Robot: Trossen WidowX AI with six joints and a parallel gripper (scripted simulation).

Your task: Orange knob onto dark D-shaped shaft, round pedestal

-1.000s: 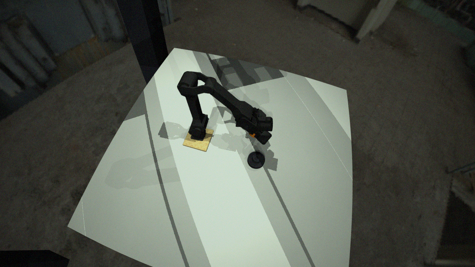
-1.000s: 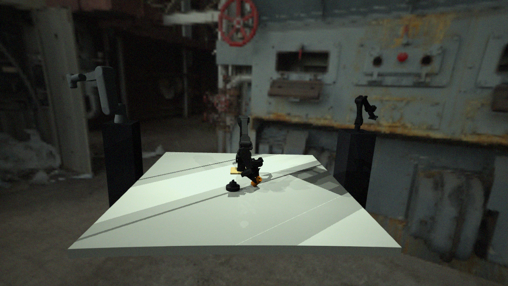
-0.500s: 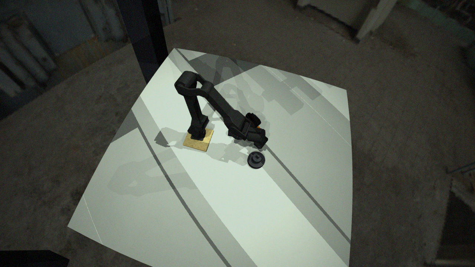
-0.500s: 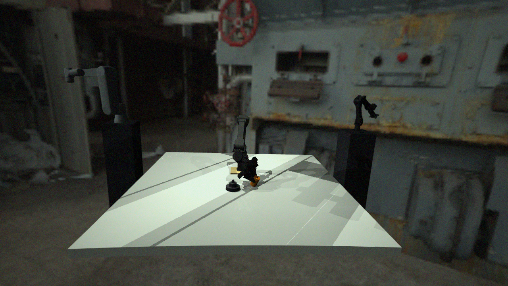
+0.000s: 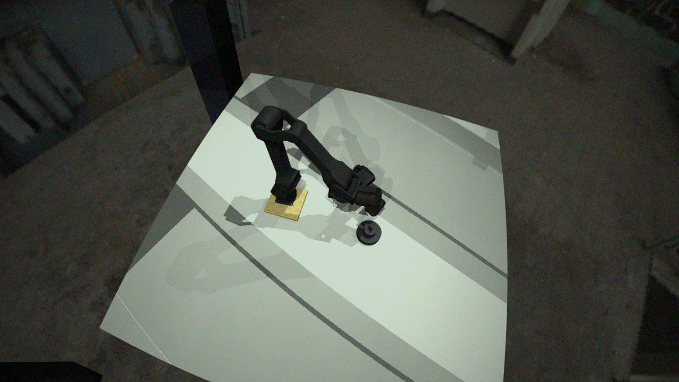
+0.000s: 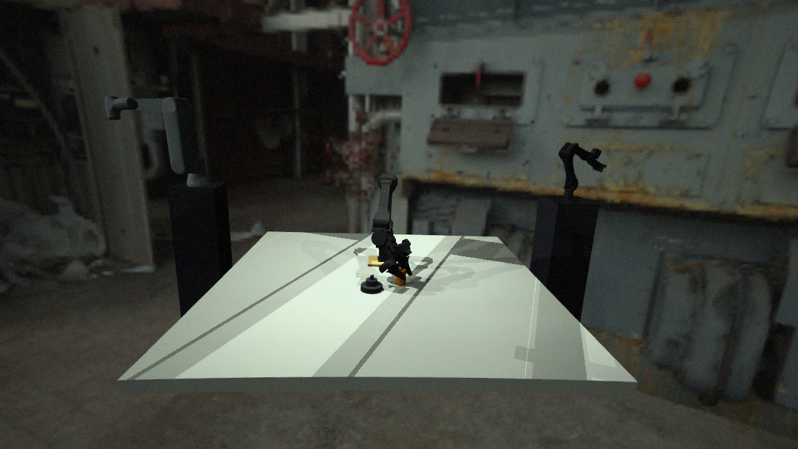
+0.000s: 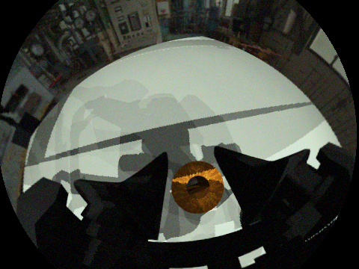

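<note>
The orange knob (image 6: 400, 281) (image 7: 197, 205) stands upright on the table, its hole facing up in the wrist view; in the top view the arm hides nearly all of it. My gripper (image 6: 406, 274) (image 7: 191, 152) is open, with its black fingers on either side of the knob. A strip of table shows between the left finger and the knob in the wrist view; the right finger is very close to it. The dark round pedestal (image 5: 362, 238) (image 6: 371, 288) stands a short way from the knob, its shaft (image 5: 370, 228) (image 6: 371, 277) upright and bare. The shaft's flat side cannot be made out.
The arm's base stands on a yellow plate (image 5: 298, 209) (image 6: 372, 260) behind the knob and pedestal. The arm's shadows fall across the white table (image 5: 403, 285) (image 6: 267, 346). Two other arms stand on dark columns (image 6: 199, 240) (image 6: 563, 246) beyond the table's sides.
</note>
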